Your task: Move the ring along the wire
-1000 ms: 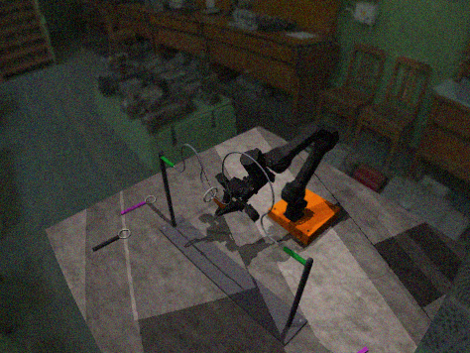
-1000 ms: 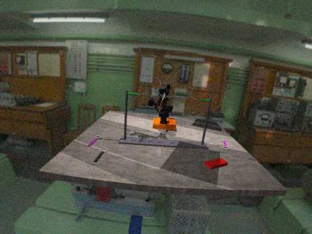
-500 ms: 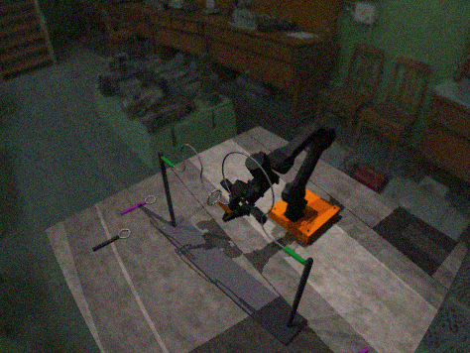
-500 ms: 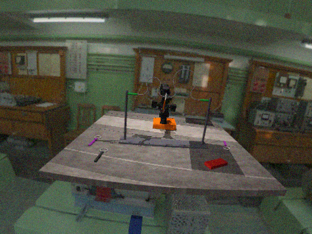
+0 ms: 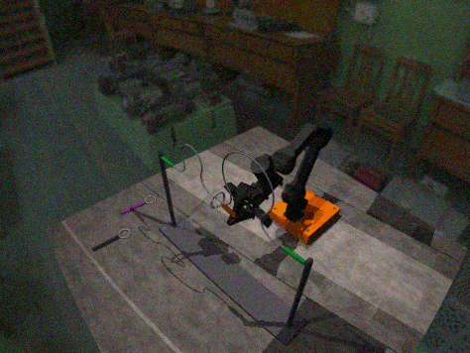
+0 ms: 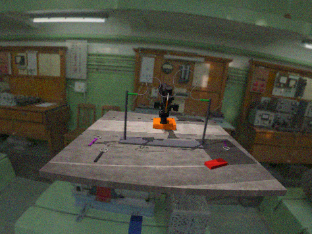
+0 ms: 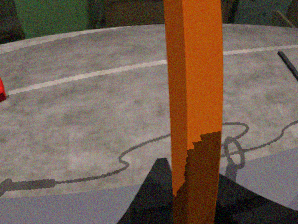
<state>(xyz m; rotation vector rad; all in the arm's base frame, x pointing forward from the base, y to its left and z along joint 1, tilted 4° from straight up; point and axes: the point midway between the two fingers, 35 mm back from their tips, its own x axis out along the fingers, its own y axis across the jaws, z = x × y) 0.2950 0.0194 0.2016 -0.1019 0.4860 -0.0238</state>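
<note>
My gripper (image 5: 235, 213) (image 6: 166, 108) (image 7: 172, 167) is shut on the orange handle (image 5: 228, 210) (image 6: 167, 104) (image 7: 204, 75), which stands upright in the wrist view. The ring at its end shows small beside the grey wire, near mid-span in the top view; the wire appears to pass through it, but their gap is too small to tell. The wire (image 5: 201, 166) curves and loops between two green parts, one (image 5: 168, 162) (image 6: 133, 94) at the left post (image 5: 168, 193) (image 6: 126, 115), the other (image 5: 294, 255) (image 6: 205, 100) at the right post (image 5: 300, 293) (image 6: 207, 121). The ring is outside the wrist view.
A large wire loop rises close beside the arm. A grey base strip (image 5: 233, 283) joins the posts. The orange robot base (image 5: 319, 218) (image 6: 164, 124) stands behind. Purple (image 5: 133, 207) (image 6: 93, 141) and black (image 5: 106, 243) (image 6: 98, 156) ring tools and a red block (image 6: 216, 163) lie on the table.
</note>
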